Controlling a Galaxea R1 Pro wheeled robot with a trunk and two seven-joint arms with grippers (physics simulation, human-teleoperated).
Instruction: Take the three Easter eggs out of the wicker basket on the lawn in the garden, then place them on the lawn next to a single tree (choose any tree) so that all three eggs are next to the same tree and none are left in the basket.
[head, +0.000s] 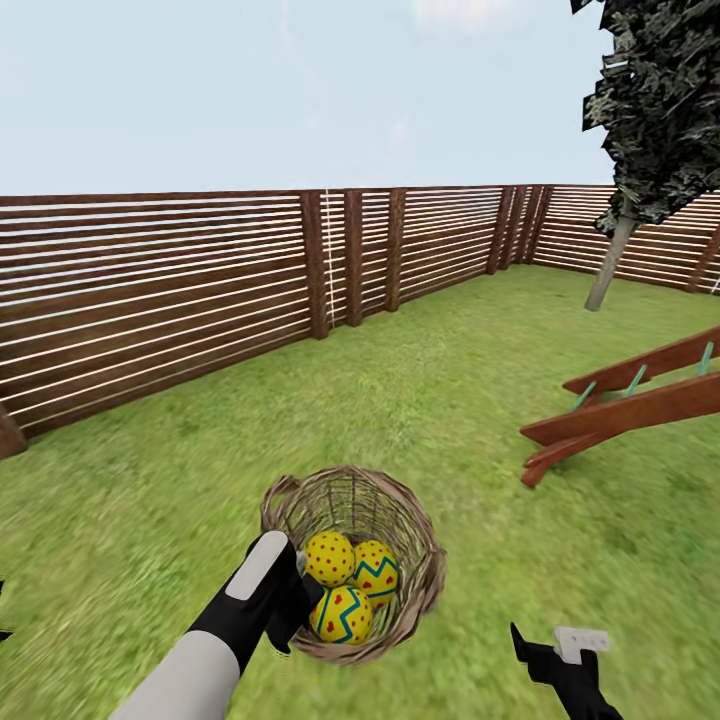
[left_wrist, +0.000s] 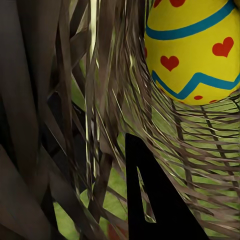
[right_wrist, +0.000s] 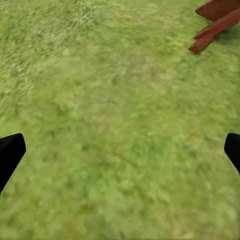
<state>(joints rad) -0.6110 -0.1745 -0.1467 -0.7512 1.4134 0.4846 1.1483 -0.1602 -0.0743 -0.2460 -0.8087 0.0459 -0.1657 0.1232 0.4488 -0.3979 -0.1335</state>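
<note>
Nearest, low right in the head view: right gripper (head: 560, 650) hanging over bare lawn (head: 150, 520), holding nothing; its wrist camera shows two dark fingertips (right_wrist: 10, 155) spread wide with only grass between them, so the pincer is open. Left arm reaches forward from the near left, and the left gripper (head: 290, 600) sits at the near-left rim of the wicker basket (head: 425, 580), right against the weave. From the left wrist camera one dark finger (left_wrist: 160, 200) shows against the wicker strands with a zigzag-banded egg (left_wrist: 192, 50) close ahead inside the basket; the second finger is hidden, so I cannot tell whether this pincer grips the rim. Basket is upright, just ahead of the robot, centre of the scene. All three Easter eggs (head: 350, 585) lie together in its bottom, touching one another: a red-dotted egg (head: 329, 556) at left, a second zigzag egg (head: 378, 568) to the right, and the first nearest. Further off to the right, a brown wooden frame (head: 620, 410) lies on the grass. Beyond, the slatted wooden fence (head: 160, 290) closes the garden. Far right corner: a tree (head: 612, 262) with pale straight trunk and dark mottled leaves, well apart from the basket. Progress, as judged: nothing delivered. No egg is out; all three removals and the trips to the tree remain.
</note>
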